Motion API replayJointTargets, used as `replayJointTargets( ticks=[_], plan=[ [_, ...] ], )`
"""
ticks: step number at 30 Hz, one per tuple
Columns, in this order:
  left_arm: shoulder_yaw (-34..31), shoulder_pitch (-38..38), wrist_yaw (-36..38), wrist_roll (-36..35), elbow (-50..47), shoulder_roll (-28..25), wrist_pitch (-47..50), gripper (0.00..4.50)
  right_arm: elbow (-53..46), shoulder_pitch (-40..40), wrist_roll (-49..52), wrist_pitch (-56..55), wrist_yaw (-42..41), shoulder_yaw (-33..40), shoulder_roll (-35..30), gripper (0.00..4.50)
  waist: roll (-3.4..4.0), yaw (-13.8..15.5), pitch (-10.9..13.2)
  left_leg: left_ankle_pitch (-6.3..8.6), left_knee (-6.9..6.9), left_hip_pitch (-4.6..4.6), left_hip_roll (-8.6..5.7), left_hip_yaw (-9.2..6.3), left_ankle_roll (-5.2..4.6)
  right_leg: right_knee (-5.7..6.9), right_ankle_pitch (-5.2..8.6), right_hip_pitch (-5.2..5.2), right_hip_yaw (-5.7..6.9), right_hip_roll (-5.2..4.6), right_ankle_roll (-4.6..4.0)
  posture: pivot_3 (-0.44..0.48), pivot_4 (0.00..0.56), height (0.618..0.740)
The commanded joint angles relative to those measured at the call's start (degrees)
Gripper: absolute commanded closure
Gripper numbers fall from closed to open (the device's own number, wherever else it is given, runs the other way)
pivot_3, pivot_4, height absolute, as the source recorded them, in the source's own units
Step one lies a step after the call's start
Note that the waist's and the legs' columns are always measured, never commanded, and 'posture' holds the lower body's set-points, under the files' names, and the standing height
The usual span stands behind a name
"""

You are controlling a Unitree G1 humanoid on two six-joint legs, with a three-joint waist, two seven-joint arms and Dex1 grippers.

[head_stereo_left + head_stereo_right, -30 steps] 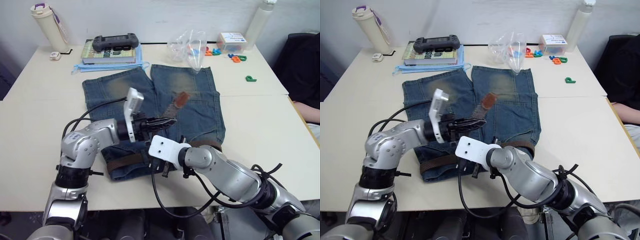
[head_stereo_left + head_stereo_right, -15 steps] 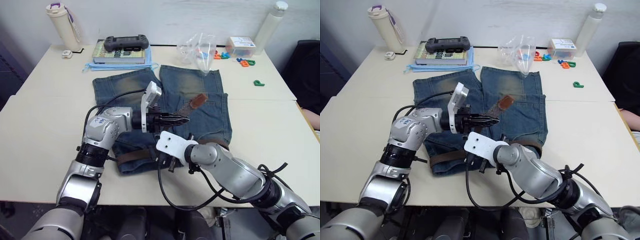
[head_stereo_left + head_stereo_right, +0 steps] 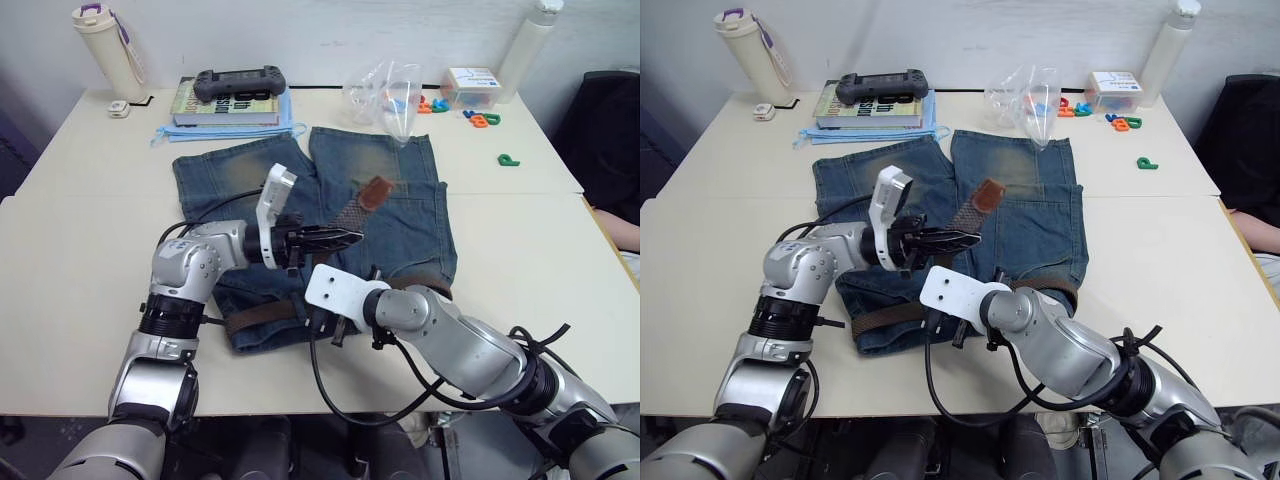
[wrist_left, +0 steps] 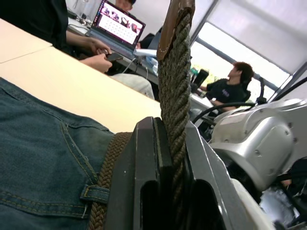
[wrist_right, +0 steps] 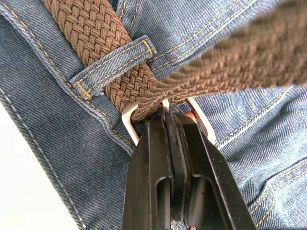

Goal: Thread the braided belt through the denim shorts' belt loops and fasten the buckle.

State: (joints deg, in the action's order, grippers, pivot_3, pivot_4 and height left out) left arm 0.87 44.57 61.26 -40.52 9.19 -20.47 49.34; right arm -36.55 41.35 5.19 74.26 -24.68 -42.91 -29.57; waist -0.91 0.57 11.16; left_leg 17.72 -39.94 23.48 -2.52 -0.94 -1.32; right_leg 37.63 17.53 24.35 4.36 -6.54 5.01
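The denim shorts (image 3: 230, 175) lie flat on the table, waistband toward the front edge. The braided belt (image 3: 262, 315) runs along that waistband under a belt loop (image 5: 112, 64). Its free end rises from my left gripper (image 3: 345, 238), which is shut on the strap (image 4: 175, 81), up to the tan leather tip (image 3: 376, 190) over the right leg. My right gripper (image 3: 335, 328) is at the waistband's middle. It is shut on the metal buckle (image 5: 128, 120), where the strap passes through the frame.
At the table's back stand a book with a game controller (image 3: 235, 85), a bottle (image 3: 100, 45), a clear plastic bag (image 3: 385, 90), a small box (image 3: 470, 82), coloured letters (image 3: 480, 115) and a white bottle (image 3: 525, 45). Seated people (image 4: 225, 88) show beyond the table.
The camera has swayed sideways and back. Both grippers keep their holds, and the belt end stays raised over the shorts in about the same place.
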Motion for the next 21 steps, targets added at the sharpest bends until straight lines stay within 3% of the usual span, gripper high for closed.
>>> replayJointTargets(
  ticks=[1, 6, 12, 21],
  plan=[
    [-4.5, 1.1, -1.4, -4.4, -4.1, 0.2, 1.2, 4.5, 0.8, -1.6, 1.6, 0.9, -1.9, -3.2, -0.5, 4.4, 0.0, 0.0, 0.0, 0.0, 0.0, 0.03, 0.0, 0.0, 0.0, 0.0, 0.0, 0.03, 0.0, 0.0, 0.0, 0.0, 0.15, 0.667],
    [-1.1, 1.8, -7.2, 2.2, -2.7, 1.1, -1.0, 4.5, 0.8, -1.9, 1.4, 0.2, -2.1, -3.5, -1.1, 4.4, 0.0, 0.0, 0.0, 0.0, 0.0, 0.04, -0.01, 0.03, 0.01, 0.02, 0.0, 0.07, -0.02, 0.0, 0.0, 0.0, 0.15, 0.667],
    [0.9, 7.3, -14.9, 8.1, 4.0, 6.4, -3.6, 4.5, 0.7, -1.3, 1.3, 0.6, -2.1, -4.3, -0.9, 4.4, -0.03, 0.5, 0.0, 0.0, -0.01, 0.03, -0.05, 0.09, 0.0, 0.02, 0.0, 0.05, -0.05, 0.0, 0.0, 0.0, 0.15, 0.667],
    [7.0, 12.9, -9.8, 12.6, 9.3, 12.6, -9.3, 4.5, 0.6, 0.0, 1.4, 1.3, -2.6, -5.2, -0.7, 4.4, -0.04, 0.6, 0.0, -0.02, 0.0, 0.06, -0.02, 0.16, 0.05, 0.11, 0.0, 0.15, -0.08, 0.02, 0.0, 0.0, 0.15, 0.667]
  ],
)
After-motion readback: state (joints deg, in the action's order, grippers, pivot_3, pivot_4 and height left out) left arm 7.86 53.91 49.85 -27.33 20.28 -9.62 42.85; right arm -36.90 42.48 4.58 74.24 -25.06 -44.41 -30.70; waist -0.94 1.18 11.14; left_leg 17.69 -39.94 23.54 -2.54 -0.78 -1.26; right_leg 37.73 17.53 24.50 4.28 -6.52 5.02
